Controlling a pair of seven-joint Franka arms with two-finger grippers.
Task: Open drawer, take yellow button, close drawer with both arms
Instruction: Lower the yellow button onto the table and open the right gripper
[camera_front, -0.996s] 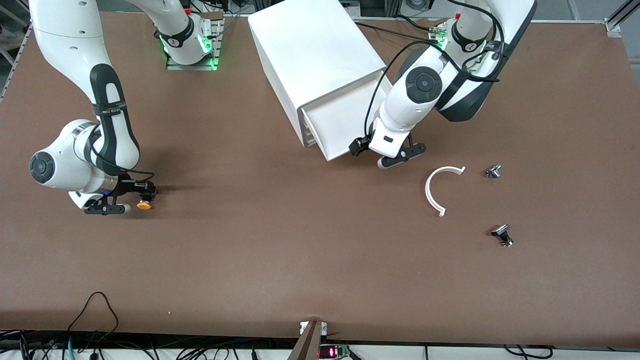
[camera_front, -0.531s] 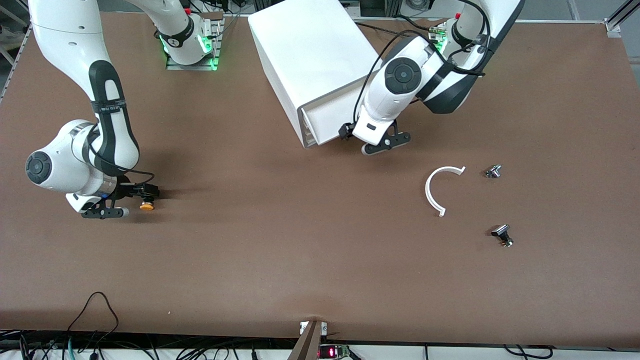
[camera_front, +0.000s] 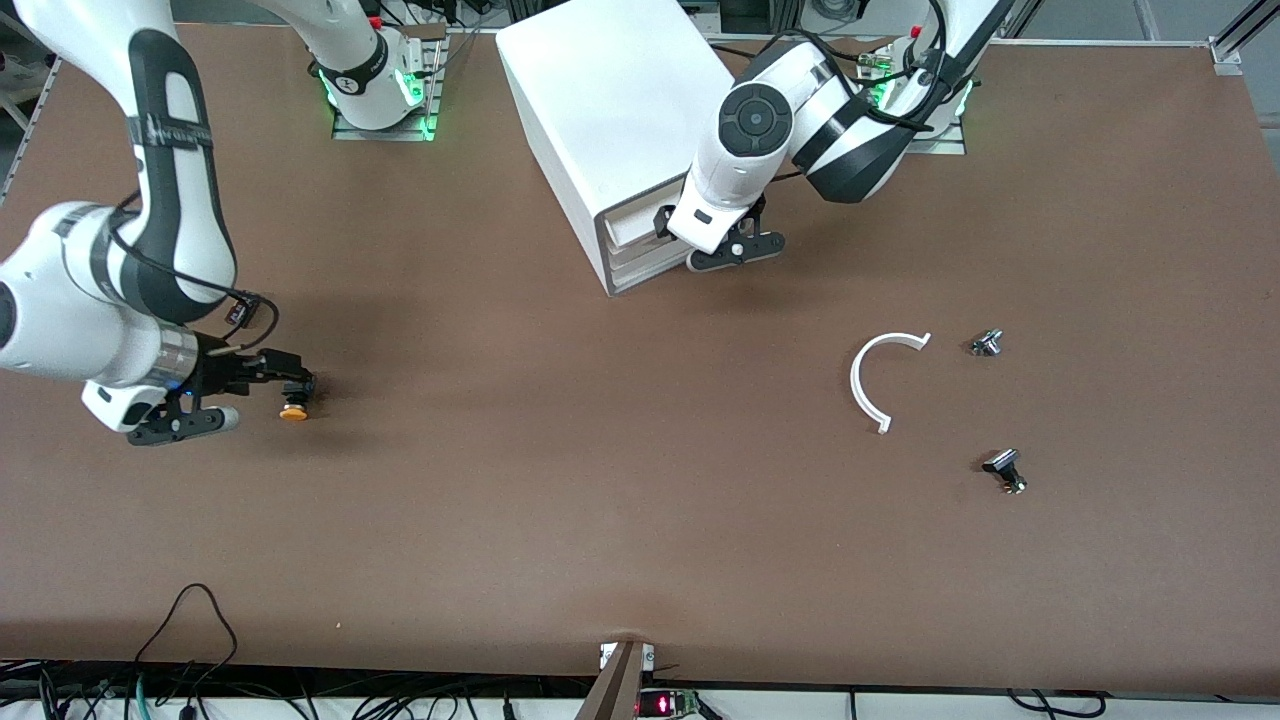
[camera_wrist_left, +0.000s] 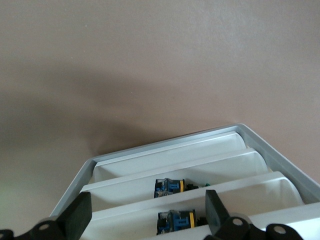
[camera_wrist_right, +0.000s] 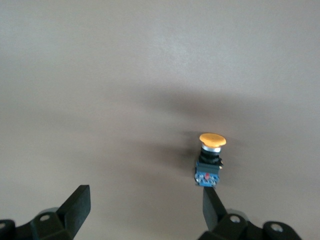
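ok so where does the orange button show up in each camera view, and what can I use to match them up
Front view: the button lies on the table toward the right arm's end, well below the open right gripper.
Left wrist view: not in it.
Right wrist view: the button lies on its side on the table, free of the jaws.
Shared landmark: the brown table, seen in all three views.

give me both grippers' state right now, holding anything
Left gripper: open, holding nothing, at the front of the cabinet by its drawers.
Right gripper: open, holding nothing; the button lies on the table well below its fingertips.
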